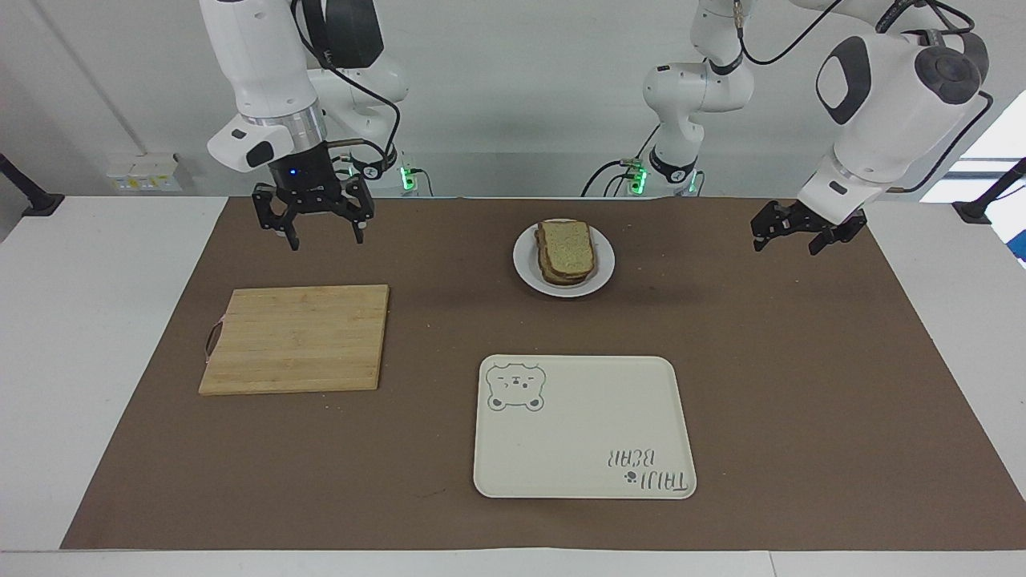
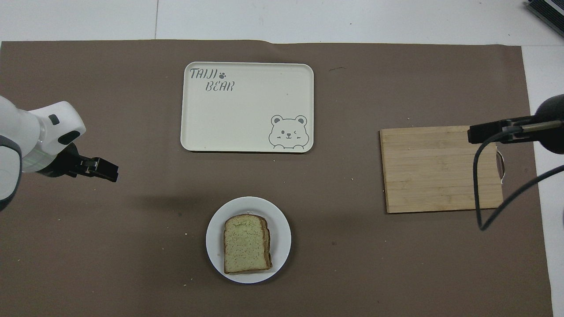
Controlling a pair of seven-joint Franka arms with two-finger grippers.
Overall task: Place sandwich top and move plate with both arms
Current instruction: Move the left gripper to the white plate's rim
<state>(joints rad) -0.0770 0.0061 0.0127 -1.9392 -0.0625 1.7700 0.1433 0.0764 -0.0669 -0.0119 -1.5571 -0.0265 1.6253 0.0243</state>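
On the plate the sandwich top looks soft and crushable, so my empty, spread left gripper should take the stiff rim.

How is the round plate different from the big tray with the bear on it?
The plate is round and white; the tray is a cream rectangle with rounded corners. The plate is smaller than the tray. The plate holds stacked bread slices, while the tray holds nothing and shows a bear drawing and lettering. The plate lies nearer to the robots than the tray. Both rest flat on the brown mat.
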